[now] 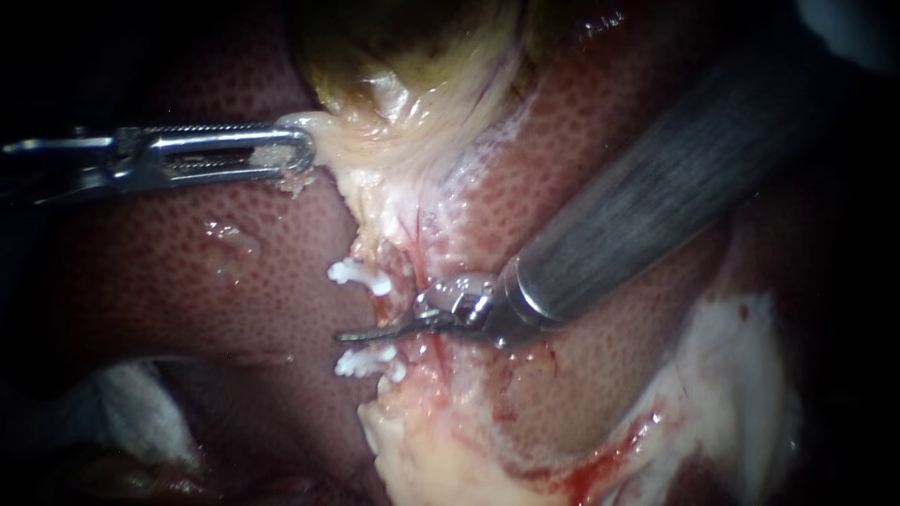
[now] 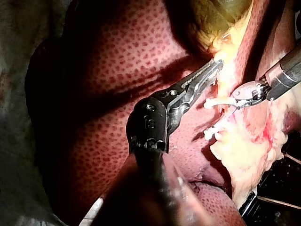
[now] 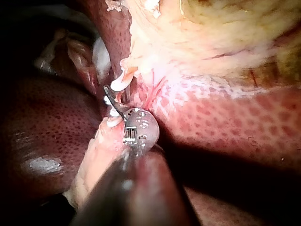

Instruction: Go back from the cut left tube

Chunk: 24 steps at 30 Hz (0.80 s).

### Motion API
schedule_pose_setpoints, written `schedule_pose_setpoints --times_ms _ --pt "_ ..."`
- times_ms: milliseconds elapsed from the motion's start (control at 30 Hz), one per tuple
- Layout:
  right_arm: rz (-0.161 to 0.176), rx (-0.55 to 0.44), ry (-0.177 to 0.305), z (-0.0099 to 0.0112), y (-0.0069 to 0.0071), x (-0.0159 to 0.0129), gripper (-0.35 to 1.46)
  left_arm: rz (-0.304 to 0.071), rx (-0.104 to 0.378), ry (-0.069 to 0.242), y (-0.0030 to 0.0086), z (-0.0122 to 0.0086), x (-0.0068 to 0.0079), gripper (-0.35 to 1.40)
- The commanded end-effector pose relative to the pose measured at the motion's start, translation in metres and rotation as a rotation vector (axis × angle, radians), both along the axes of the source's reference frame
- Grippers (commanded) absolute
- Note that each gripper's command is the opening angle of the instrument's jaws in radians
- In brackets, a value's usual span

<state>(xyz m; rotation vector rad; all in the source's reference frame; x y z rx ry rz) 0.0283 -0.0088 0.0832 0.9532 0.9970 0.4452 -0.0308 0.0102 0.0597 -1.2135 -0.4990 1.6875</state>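
between the 2 white clips (image 1: 359, 274), your right instrument's (image 1: 361, 333) thin blades lie closed, shaft leading back upper-right; left instrument (image 1: 281, 150) grips pale tissue (image 1: 366, 155).

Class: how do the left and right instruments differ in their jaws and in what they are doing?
The left instrument has long, ridged jaws; the right instrument has a short, thin tip. The left one's jaws are shut on gallbladder tissue; the right one's lie together, empty, between two white clips. Both lie over the liver.
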Motion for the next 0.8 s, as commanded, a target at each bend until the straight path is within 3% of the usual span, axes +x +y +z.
schedule_pose_setpoints --times_ms 33,267,400,433,500,533,600,800 --pt "-0.001 0.001 -0.001 0.0000 0.0000 0.0000 -0.35 0.000 0.000 0.000 0.0000 0.0000 0.0000 -0.35" --pt "0.003 0.012 -0.004 0.0000 0.0000 0.0000 -0.35 0.000 -0.001 0.000 0.0000 0.0000 0.0000 -0.35" --pt "0.029 0.020 0.025 -0.0001 -0.0001 -0.0001 -0.35 0.000 -0.001 0.000 0.0000 0.0000 0.0000 -0.35" --pt "0.046 0.016 0.025 -0.0002 -0.0001 -0.0001 -0.01 0.000 -0.001 0.000 0.0000 0.0000 0.0000 -0.35" --pt "0.074 -0.012 0.020 -0.0004 -0.0002 0.0001 0.91 0.000 -0.001 0.000 0.0000 0.0000 0.0000 -0.35" --pt "0.079 -0.024 0.020 -0.0004 -0.0002 0.0003 1.08 0.000 -0.001 0.000 0.0000 0.0000 0.0000 -0.35" --pt "0.087 -0.024 0.015 -0.0005 -0.0003 0.0005 1.28 0.000 -0.001 0.000 0.0000 0.0000 0.0000 -0.35" --pt "0.088 -0.030 0.015 -0.0006 -0.0003 0.0005 1.36 0.000 -0.001 0.000 0.0000 0.0000 0.0000 -0.35"
